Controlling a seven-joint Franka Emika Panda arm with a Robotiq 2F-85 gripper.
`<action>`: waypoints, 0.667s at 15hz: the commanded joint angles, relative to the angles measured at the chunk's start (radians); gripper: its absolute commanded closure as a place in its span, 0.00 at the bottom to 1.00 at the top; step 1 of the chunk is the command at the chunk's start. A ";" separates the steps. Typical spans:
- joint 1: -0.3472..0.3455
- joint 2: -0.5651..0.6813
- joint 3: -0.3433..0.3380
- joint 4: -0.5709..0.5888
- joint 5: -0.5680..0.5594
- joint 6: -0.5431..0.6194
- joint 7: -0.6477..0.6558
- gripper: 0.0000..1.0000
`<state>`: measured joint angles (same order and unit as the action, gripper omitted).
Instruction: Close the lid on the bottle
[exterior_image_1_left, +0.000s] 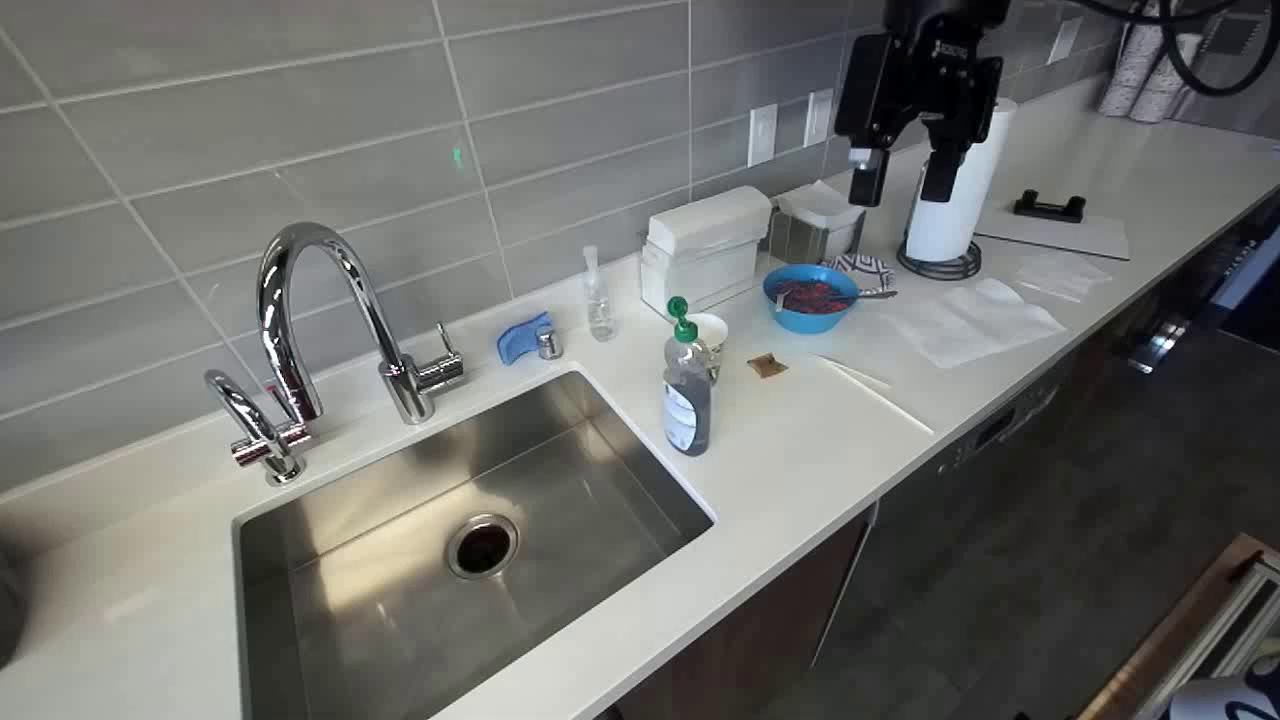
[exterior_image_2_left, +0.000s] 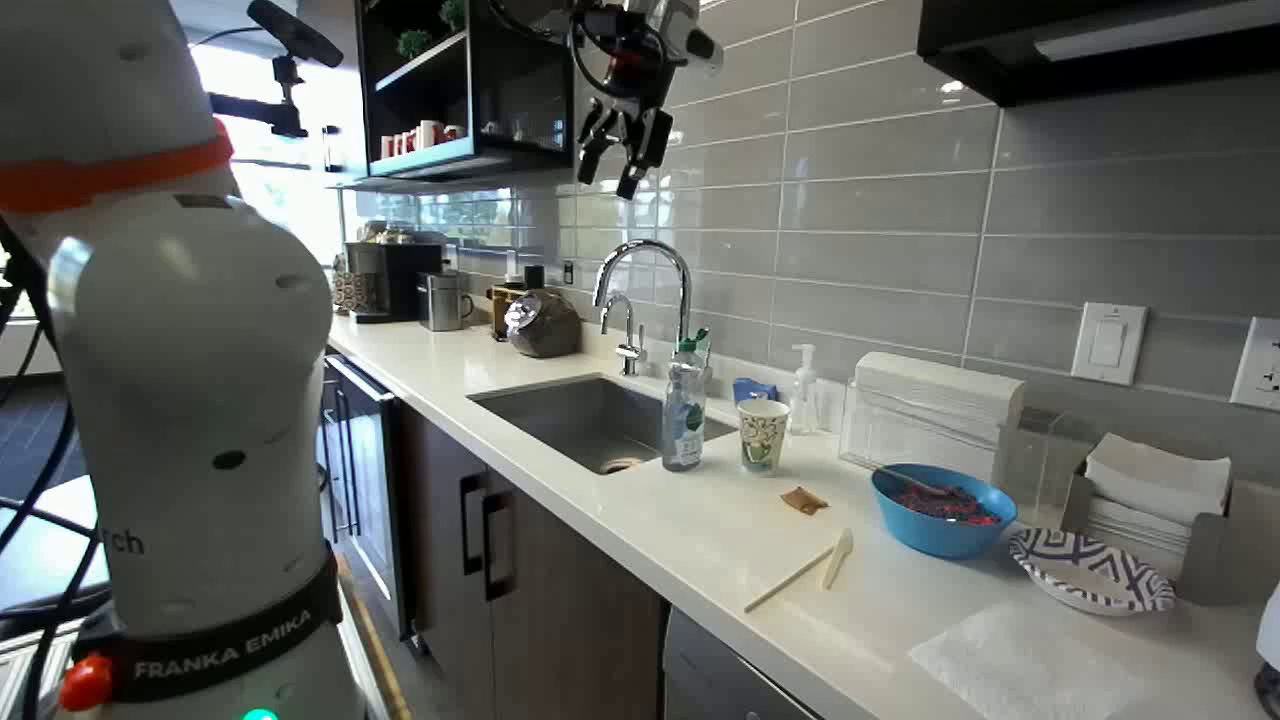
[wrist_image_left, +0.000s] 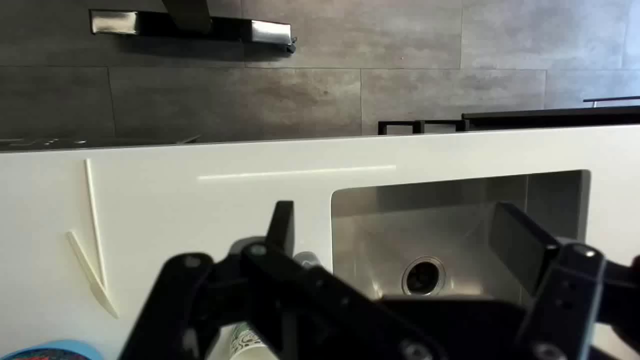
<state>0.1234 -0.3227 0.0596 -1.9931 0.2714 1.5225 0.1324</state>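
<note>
The bottle (exterior_image_1_left: 684, 405) stands upright on the counter beside the sink's corner, clear with dark bluish liquid and a pale label; it also shows in an exterior view (exterior_image_2_left: 683, 420). Its lid (exterior_image_1_left: 679, 310) is a small green flip-top, tipped up and open above the green collar; it also shows in an exterior view (exterior_image_2_left: 693, 341). My gripper (exterior_image_1_left: 903, 182) is open and empty, high above the counter and well apart from the bottle, as in an exterior view (exterior_image_2_left: 607, 182). In the wrist view the open fingers (wrist_image_left: 392, 220) frame the sink; a grey rounded bit, possibly the bottle (wrist_image_left: 306, 258), is mostly hidden.
The sink (exterior_image_1_left: 590, 590) and tall faucet (exterior_image_1_left: 330, 270) lie beside the bottle. A paper cup (exterior_image_2_left: 762, 440) stands close behind it. A pump bottle (exterior_image_2_left: 804, 390), blue bowl (exterior_image_2_left: 940, 540), napkin holder (exterior_image_1_left: 700, 260), wooden sticks (exterior_image_2_left: 800, 575) and paper-towel roll (exterior_image_1_left: 960, 190) are on the counter.
</note>
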 joint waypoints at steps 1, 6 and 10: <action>-0.018 0.001 0.015 0.003 0.004 -0.003 -0.004 0.00; -0.018 0.001 0.015 0.003 0.004 -0.003 -0.004 0.00; 0.015 0.025 0.034 0.029 -0.019 0.028 -0.155 0.00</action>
<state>0.1238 -0.3213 0.0652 -1.9910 0.2712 1.5271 0.0800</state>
